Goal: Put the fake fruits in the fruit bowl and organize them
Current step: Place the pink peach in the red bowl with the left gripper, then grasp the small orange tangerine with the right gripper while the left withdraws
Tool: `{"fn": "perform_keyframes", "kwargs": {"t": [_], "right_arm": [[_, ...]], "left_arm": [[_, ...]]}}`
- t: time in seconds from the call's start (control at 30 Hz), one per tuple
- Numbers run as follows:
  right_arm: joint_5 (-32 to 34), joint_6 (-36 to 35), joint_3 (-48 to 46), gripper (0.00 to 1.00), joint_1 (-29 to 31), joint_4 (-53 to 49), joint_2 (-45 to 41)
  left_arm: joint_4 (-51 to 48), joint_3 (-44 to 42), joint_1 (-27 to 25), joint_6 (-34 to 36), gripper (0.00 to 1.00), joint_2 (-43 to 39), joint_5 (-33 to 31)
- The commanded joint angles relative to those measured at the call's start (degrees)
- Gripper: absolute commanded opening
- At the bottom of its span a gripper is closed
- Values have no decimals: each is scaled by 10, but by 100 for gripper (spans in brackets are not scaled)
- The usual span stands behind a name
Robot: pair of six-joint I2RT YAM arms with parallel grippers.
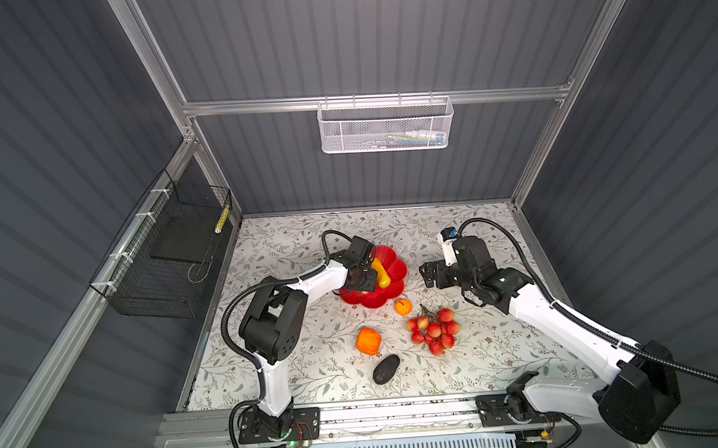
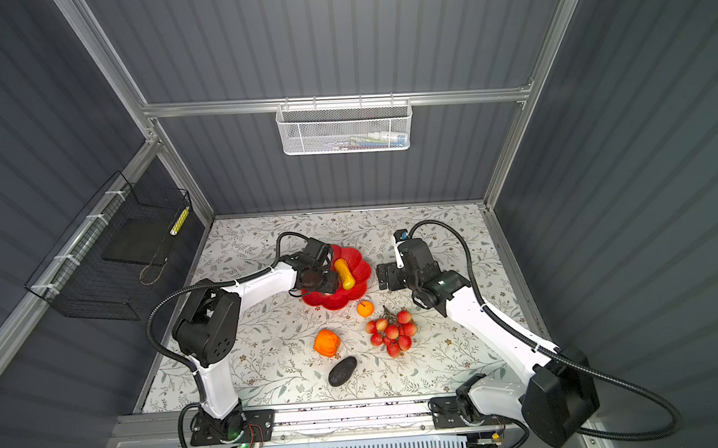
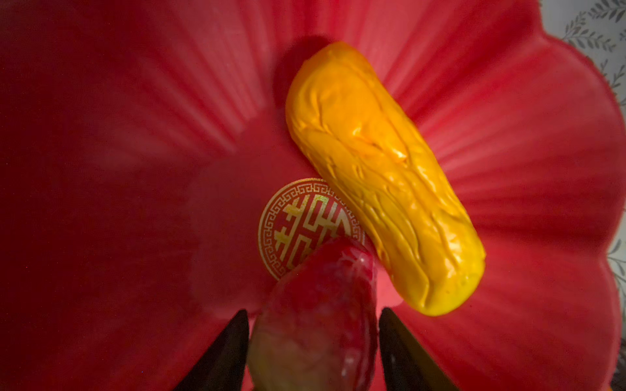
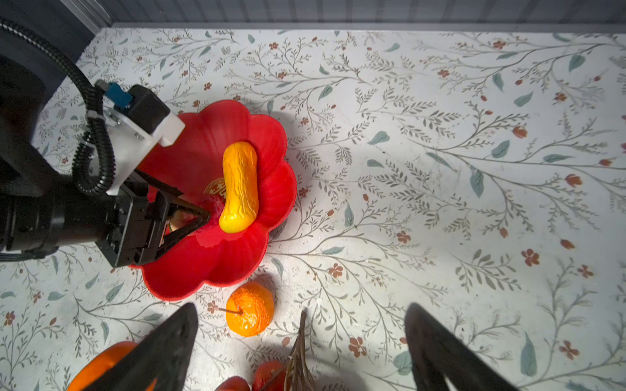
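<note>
fruit bowl point(image 1: 396, 269): sitting on the floral tabletop point(image 1: 291, 244) between the two arms, within reach of both; already holding two fruits, with bare petals free for the rest
left gripper point(image 4: 200, 218): reaching low into the bowl beside the gold mark point(image 3: 288, 220); parted slightly, flanking the strawberry with a thin gap on each side; apparently not pinching it
right gripper point(image 4: 300, 309): spread wide and empty; hovering over the table just beside the bowl, probably poised for the round orange or the bunch
red berry bunch point(image 1: 435, 332): lying on the table near the bowl, stem toward it; likely best lifted by that stem
long yellow fruit point(image 3: 382, 176): laid across the bowl's middle, overlapping the mark's edge; leaving one side open
blocky orange-red fruit point(image 1: 368, 341): on the table, apart from the bowl; not yet placed
dark avocado point(image 1: 386, 369): farthest from the bowl, toward the front edge
round orange point(image 4: 250, 313): just outside the bowl's rim
strawberry point(image 3: 318, 298): in the bowl, against or just beside the yellow fruit; presumably tucked there for a compact arrangement
</note>
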Motion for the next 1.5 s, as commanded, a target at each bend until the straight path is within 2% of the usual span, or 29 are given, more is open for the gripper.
{"fn": "perform_keyframes", "kwargs": {"t": [0.0, 0.23, 0.43, 0.53, 0.77, 0.97, 1.07, 1.23, 1.33, 1.47], "right_arm": [[-32, -9, 12, 92, 8, -48, 17], [-8, -3, 29, 89, 84, -80, 69], [0, 24, 43, 84, 132, -87, 122], [2, 37, 50, 82, 137, -82, 150], [20, 44, 72, 74, 142, -65, 215], [14, 48, 87, 67, 143, -43, 268], [15, 50, 91, 67, 143, -34, 288], [23, 52, 96, 66, 143, -26, 314], [26, 53, 96, 61, 143, -24, 325], [33, 55, 87, 49, 143, -24, 318]], "left_arm": [[11, 7, 6, -8, 74, -17, -10], [55, -28, 6, -18, 89, -136, -78], [130, -143, 10, -36, 100, -325, -201], [143, -214, 11, -53, 100, -423, -252], [50, -329, 11, -129, 100, -640, -324], [-46, -364, 11, -167, 100, -786, -376], [-63, -361, 11, -168, 100, -817, -385], [-85, -347, 11, -179, 100, -809, -392], [-83, -344, 11, -181, 100, -797, -386], [-73, -345, 11, -181, 100, -787, -380]]}}
